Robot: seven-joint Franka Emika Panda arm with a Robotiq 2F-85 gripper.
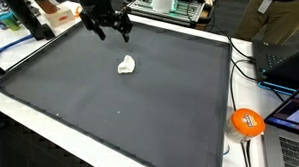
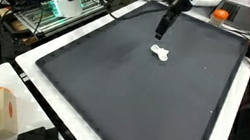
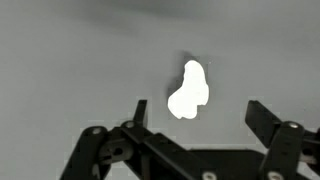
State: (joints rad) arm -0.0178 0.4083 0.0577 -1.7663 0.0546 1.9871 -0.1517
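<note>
1. My claw (image 3: 195,108) fills the bottom of the wrist view; its two fingers (image 3: 140,108) stand spread as wide as they go and hold nothing; the white lump (image 3: 187,92) shows between the tips, lying on the mat below.
2. In both exterior views my claw (image 1: 113,35) (image 2: 160,31) hangs above the dark mat (image 1: 110,105), clear of its surface; the white lump (image 1: 127,64) (image 2: 161,54) lies on the mat near the claw, apart from it.
3. The mat covers most of the white counter (image 1: 36,119); an orange round thing (image 1: 247,121) sits off the mat, well apart from the lump.
</note>
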